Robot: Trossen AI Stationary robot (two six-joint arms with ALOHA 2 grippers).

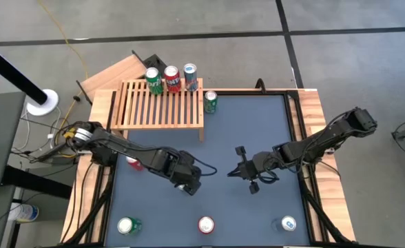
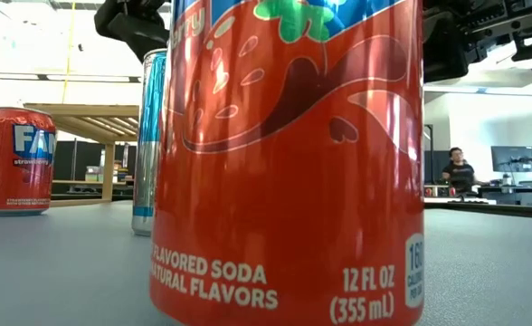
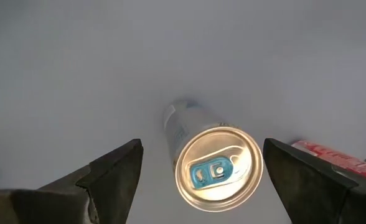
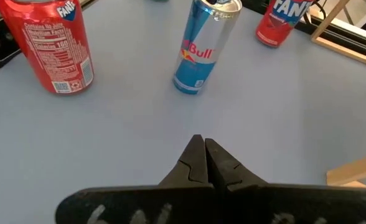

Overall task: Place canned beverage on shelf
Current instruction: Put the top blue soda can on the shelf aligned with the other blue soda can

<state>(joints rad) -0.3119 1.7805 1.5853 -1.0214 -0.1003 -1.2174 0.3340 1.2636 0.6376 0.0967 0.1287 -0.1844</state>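
Note:
A slim blue-and-silver can (image 3: 217, 165) stands upright on the grey table (image 1: 257, 131), left of the middle; the right wrist view shows it as well (image 4: 205, 46). My left gripper (image 3: 201, 149) hangs open right above the can, pointing steeply down. One finger stands on each side of the can top, and neither touches it. In the high view this gripper (image 1: 189, 182) hides the can. The slatted wooden shelf (image 1: 161, 107) stands at the far left and carries three upright cans (image 1: 171, 79). My right gripper (image 4: 203, 146) is shut and empty, right of the can (image 1: 238, 169).
A green can (image 1: 211, 101) stands on the table beside the shelf's right end. A red can (image 1: 135, 163) stands partly under my left arm. Three more cans (image 1: 206, 224) line the near edge, and the red one fills the low view (image 2: 289, 163). A plain board (image 1: 116, 72) lies behind the shelf.

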